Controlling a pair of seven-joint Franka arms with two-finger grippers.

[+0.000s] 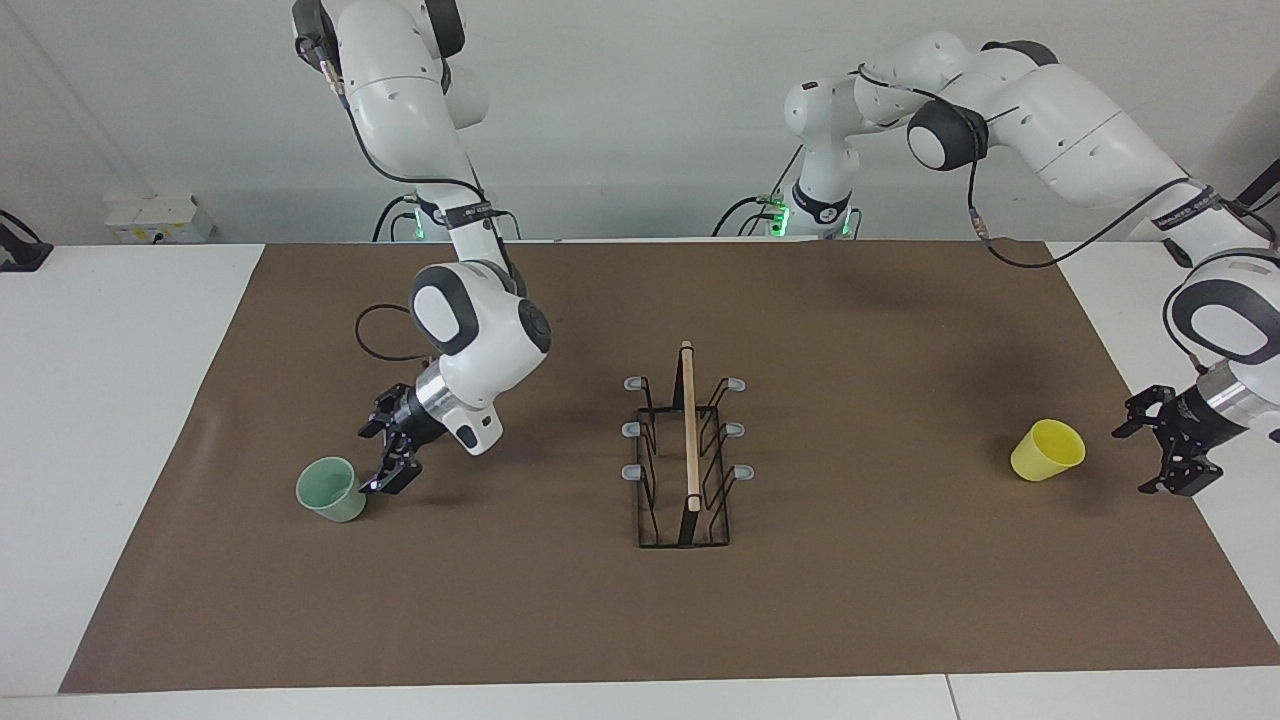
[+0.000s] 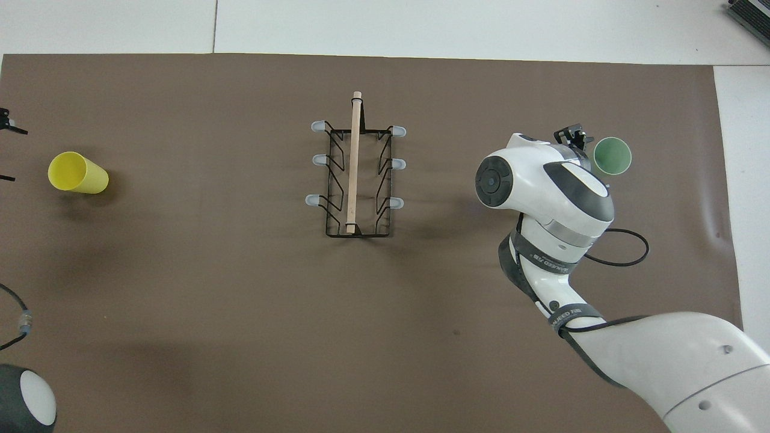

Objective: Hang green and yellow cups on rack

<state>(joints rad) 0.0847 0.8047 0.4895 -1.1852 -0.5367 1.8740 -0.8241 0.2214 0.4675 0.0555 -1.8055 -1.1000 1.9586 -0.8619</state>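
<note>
The pale green cup [image 1: 330, 489] stands upright on the brown mat toward the right arm's end; it also shows in the overhead view [image 2: 612, 156]. My right gripper [image 1: 385, 463] is low beside it on the rack's side, open, with nothing in it; its tip shows in the overhead view [image 2: 574, 137]. The yellow cup [image 1: 1047, 450] stands upright toward the left arm's end and also shows in the overhead view [image 2: 77, 173]. My left gripper [image 1: 1152, 455] is open and empty beside it, a gap between them. The black wire rack [image 1: 688, 450] with wooden rod stands mid-mat, its pegs bare.
The brown mat [image 1: 640, 600] covers most of the white table. The rack [image 2: 356, 174] is the only thing between the two cups. A black cable [image 2: 625, 252] loops off the right arm above the mat.
</note>
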